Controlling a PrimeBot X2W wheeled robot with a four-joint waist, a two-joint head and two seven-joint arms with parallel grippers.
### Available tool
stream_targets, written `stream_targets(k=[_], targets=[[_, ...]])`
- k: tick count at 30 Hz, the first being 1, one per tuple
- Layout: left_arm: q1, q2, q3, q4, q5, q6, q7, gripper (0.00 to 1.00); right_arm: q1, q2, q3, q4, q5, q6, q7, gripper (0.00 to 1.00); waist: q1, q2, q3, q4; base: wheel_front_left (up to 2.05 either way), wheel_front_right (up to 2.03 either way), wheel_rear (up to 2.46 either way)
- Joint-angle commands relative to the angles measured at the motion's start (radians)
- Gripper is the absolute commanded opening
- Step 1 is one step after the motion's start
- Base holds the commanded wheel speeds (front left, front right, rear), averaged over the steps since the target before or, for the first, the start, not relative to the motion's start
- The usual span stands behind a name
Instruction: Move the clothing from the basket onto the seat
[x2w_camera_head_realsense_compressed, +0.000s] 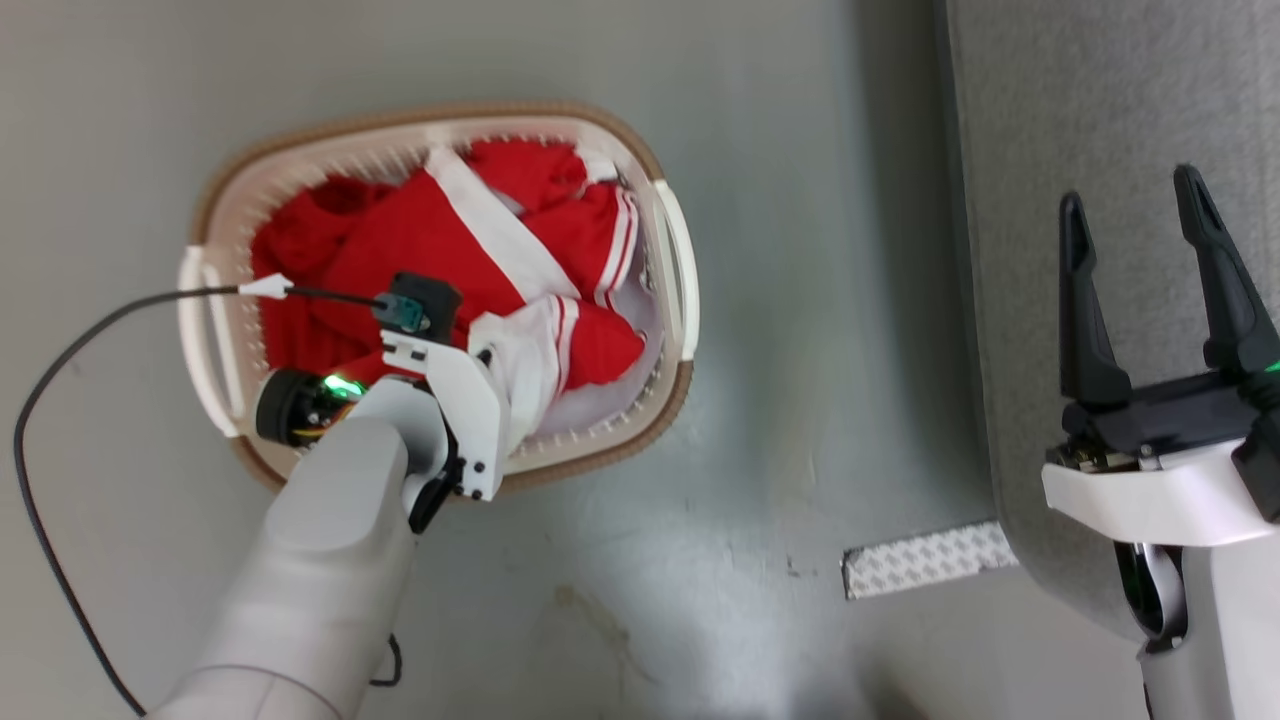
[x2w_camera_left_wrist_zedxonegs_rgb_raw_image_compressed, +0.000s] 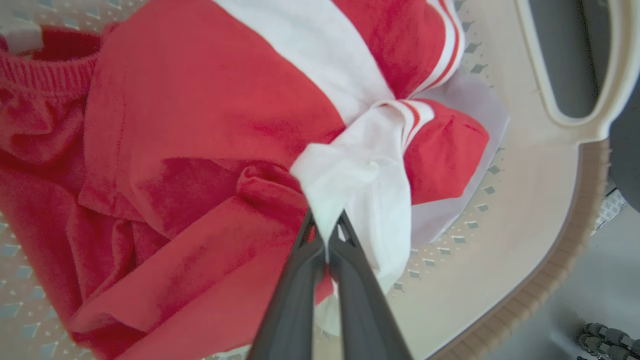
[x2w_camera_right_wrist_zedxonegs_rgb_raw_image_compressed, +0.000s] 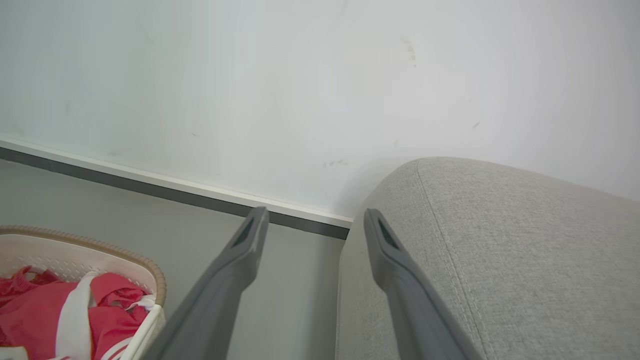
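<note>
The left gripper has its fingers pressed together on a white fold of the clothing. The clothing is bright red jersey fabric with white panels and red-and-white striped trim. It is bunched ahead of these fingers and to both sides of them. It lies inside the basket, over a pale sheet just right of the fingers. The basket wall is perforated cream plastic with a brown rim, and the basket stands on the grey floor. The right gripper hangs with its fingers spread wide, holding nothing, at the rounded edge of the seat. Bare floor separates the basket from the seat edge.
</note>
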Motion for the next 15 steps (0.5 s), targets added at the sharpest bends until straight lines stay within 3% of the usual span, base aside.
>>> stream_targets(k=[1, 7, 15], targets=[[0.023, 0.007, -0.008, -0.016, -0.032, -0.002, -0.011, 0.00, 0.022, 0.001, -0.010, 0.008, 0.005, -0.002, 0.001, 1.00, 0.0000, 0.0000, -0.063, 0.024, 0.00, 0.00, 0.00], [0.083, 0.032, -0.057, -0.122, -0.156, -0.003, -0.012, 0.00, 0.088, 0.000, -0.050, 0.033, -0.005, -0.002, 0.000, 1.00, 0.0000, 0.0000, -0.205, 0.065, 0.00, 0.00, 0.00], [0.215, 0.102, -0.081, -0.376, -0.299, -0.003, 0.020, 0.00, 0.201, 0.000, -0.097, 0.070, -0.015, -0.002, 0.001, 1.00, 0.0000, 0.0000, -0.409, 0.107, 0.00, 0.00, 0.00]])
